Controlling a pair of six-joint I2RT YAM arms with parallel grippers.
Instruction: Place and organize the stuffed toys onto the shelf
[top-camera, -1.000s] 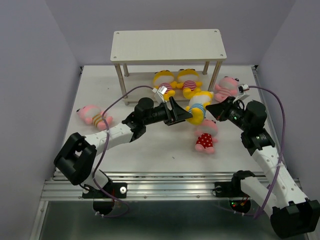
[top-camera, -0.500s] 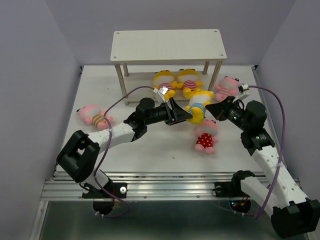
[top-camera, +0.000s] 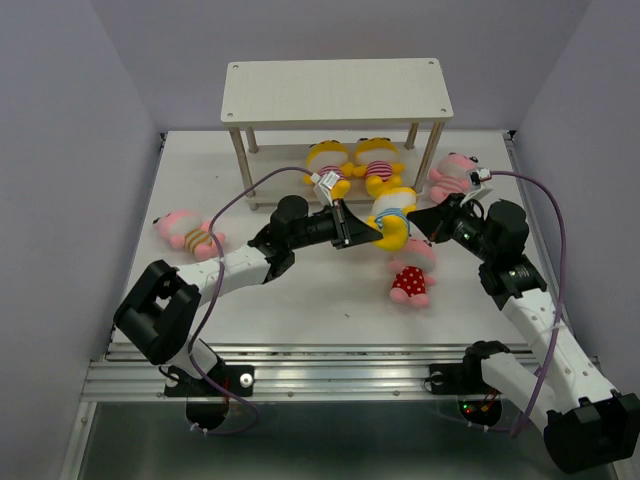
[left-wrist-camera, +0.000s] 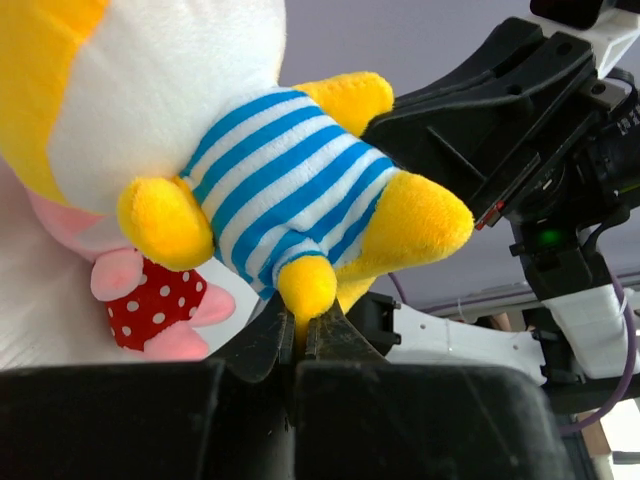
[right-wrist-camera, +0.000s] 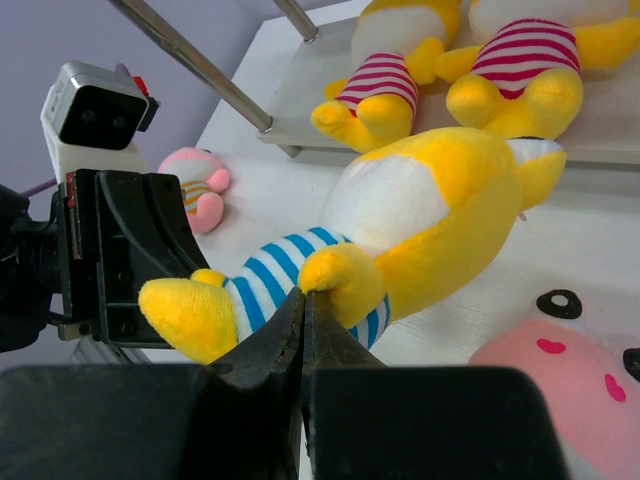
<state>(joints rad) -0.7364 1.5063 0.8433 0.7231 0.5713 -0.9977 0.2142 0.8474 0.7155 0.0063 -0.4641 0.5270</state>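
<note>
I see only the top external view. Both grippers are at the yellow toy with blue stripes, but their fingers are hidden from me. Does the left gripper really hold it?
Observer: Yes. In the left wrist view the left gripper is shut on one yellow foot of the blue-striped toy.
Operator: And the right one?
Observer: The right wrist view shows the right gripper pinching a yellow arm of the same toy, just beside its stripes.
Operator: Are the two yellow toys with red stripes on the shelf?
Observer: Yes. In the right wrist view the first red-striped toy and the second red-striped toy lie on the lower board of the shelf.
</note>
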